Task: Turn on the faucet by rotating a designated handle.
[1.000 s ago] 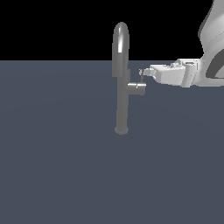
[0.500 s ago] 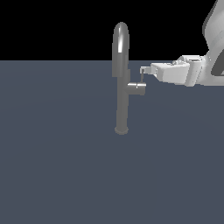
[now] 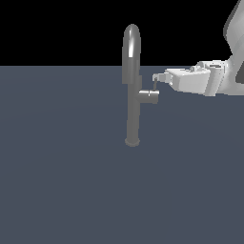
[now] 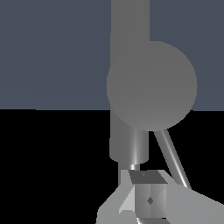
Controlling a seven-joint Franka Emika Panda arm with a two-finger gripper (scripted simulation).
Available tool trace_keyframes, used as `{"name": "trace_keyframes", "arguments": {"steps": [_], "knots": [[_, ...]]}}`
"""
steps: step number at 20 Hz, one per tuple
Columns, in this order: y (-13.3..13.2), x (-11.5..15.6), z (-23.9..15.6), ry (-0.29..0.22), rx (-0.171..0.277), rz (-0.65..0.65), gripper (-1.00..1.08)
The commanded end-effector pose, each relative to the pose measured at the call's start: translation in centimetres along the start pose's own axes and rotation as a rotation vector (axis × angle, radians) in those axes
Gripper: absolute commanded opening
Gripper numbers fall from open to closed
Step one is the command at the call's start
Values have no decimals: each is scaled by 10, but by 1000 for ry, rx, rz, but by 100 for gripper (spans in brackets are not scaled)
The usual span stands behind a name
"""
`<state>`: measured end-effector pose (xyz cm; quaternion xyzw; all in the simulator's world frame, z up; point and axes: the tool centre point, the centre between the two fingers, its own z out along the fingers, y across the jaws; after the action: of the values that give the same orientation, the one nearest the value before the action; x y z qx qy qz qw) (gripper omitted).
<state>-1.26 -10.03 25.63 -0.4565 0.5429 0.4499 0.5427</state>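
Note:
The grey faucet (image 3: 132,109) stands upright in the exterior view, with its arched spout on top. A short stub (image 3: 148,96) branches off the column toward the exterior view's right. From the stub's end the thin rod handle (image 3: 155,86) rises almost straight up. My gripper (image 3: 156,77) reaches in level from the right, shut with nothing between its fingers, and its tip is at the top of the handle. In the wrist view the stub's round end face (image 4: 151,85) fills the middle, the handle (image 4: 173,159) slants beside my fingertips (image 4: 148,197), and the faucet column (image 4: 129,22) runs behind.
The faucet's round base (image 3: 132,141) sits on a flat dark blue-grey surface (image 3: 62,181) that spreads all around. My white arm (image 3: 224,76) comes in from the exterior view's upper right.
The gripper tip has shifted only slightly beside the top of the handle. The handle leans a little more than before.

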Motion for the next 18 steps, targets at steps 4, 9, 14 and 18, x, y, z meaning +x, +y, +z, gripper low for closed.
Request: {"name": "trace_keyframes", "arguments": {"steps": [4,9,14,18], "knots": [[9,-4,0,-2,-3,-5,-100],[28,6,0,-4,-6,0,-100],[43,14,0,-6,-8,4,-100],[46,20,0,-4,-7,-7,-100]]}}
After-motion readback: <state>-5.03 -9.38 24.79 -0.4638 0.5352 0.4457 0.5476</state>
